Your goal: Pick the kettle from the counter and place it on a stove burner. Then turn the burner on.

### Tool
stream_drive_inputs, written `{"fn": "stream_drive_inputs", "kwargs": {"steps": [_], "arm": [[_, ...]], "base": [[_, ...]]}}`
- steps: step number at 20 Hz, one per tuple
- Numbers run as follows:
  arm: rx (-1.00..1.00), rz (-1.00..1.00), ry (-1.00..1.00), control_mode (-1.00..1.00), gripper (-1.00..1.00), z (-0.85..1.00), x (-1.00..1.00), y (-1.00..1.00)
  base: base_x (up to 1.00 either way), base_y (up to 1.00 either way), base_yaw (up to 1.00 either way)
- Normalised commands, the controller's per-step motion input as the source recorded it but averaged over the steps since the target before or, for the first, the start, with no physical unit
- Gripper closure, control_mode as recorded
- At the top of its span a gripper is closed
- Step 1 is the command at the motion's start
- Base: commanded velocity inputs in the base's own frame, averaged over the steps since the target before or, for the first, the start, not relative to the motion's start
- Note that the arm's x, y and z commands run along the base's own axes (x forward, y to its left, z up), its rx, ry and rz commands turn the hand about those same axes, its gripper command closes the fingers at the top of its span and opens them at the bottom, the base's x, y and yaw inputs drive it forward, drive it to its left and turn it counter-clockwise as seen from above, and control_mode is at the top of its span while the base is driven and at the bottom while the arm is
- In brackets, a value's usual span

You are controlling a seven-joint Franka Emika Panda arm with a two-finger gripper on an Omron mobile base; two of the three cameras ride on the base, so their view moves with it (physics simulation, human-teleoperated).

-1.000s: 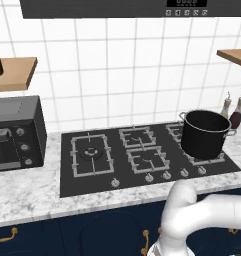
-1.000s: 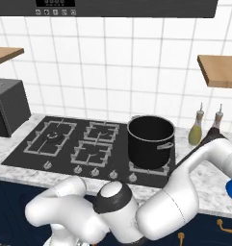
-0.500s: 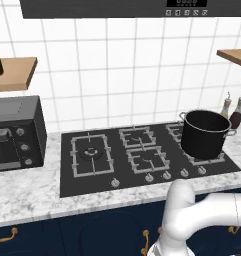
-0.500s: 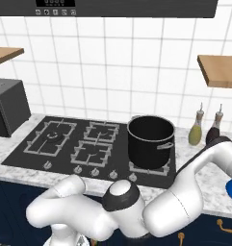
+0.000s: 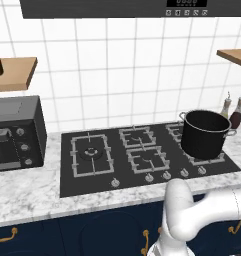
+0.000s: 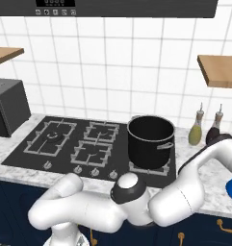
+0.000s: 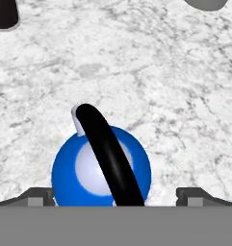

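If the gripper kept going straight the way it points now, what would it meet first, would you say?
Most likely the black arched handle of the kettle, which sits between the open fingertips on the counter; depth is unclear.

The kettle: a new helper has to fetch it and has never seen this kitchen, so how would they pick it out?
Start at the black cooktop and go right past the big black stockpot to the marbled counter beyond the two bottles. There sits the kettle, small, glossy bright blue, with a thin black arched handle; it is far smaller than the stockpot.
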Motion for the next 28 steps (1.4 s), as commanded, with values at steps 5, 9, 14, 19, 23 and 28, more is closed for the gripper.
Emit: {"fn": "stream_drive_inputs", "kwargs": {"steps": [5,9,14,19,23,28], "arm": [[0.0,0.04,0.0,-1.0,1.0,-0.27,0.32,-0.09],[0.0,0.02,-0.04,-1.0,1.0,-0.02,-0.01,0.0],[0.05,0.01,-0.22,-1.0,1.0,0.06,-0.48,0.1],[0.19,0.0,-0.51,-1.0,1.0,0.41,-0.79,0.83],[0.18,0.0,-0.58,-1.0,1.0,0.53,-0.69,1.0],[0.15,0.0,-0.57,-1.0,1.0,0.21,-0.66,1.0]], "base": [[0.0,0.0,0.0],[0.0,0.0,0.0],[0.0,0.0,0.0],[0.0,0.0,0.0],[0.0,0.0,0.0],[0.0,0.0,0.0]]}}
